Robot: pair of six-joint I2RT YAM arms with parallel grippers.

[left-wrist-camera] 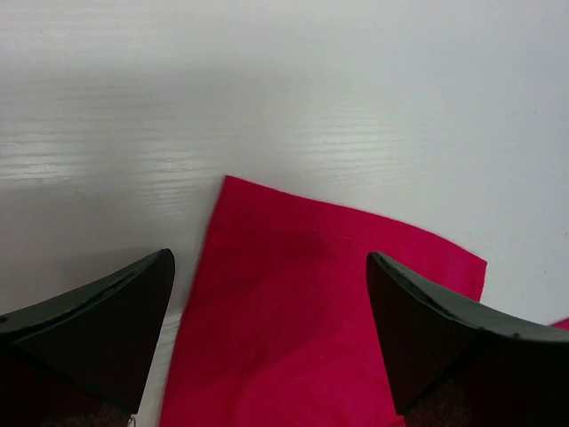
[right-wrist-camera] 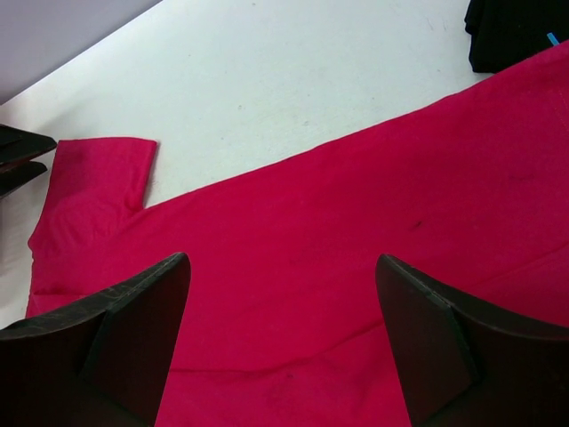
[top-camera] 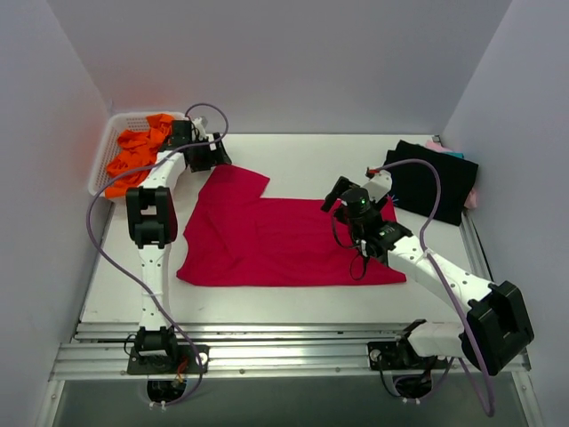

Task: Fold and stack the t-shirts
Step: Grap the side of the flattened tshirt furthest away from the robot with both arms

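A crimson-red t-shirt (top-camera: 276, 240) lies flat in the middle of the table, one sleeve (top-camera: 236, 182) sticking out at the far left. My left gripper (top-camera: 206, 156) is open over that sleeve (left-wrist-camera: 311, 311), jaws wide apart and empty. My right gripper (top-camera: 342, 197) is open above the shirt's right part (right-wrist-camera: 356, 258), holding nothing. A folded black t-shirt (top-camera: 433, 182) lies at the far right, with pink (top-camera: 471, 197) and teal (top-camera: 452, 153) cloth peeking from under it. Its corner with a blue mark shows in the right wrist view (right-wrist-camera: 520, 31).
A white basket (top-camera: 107, 151) at the far left corner holds orange cloth (top-camera: 138, 156). Grey walls enclose the table on three sides. A metal rail (top-camera: 284, 351) runs along the near edge by the arm bases.
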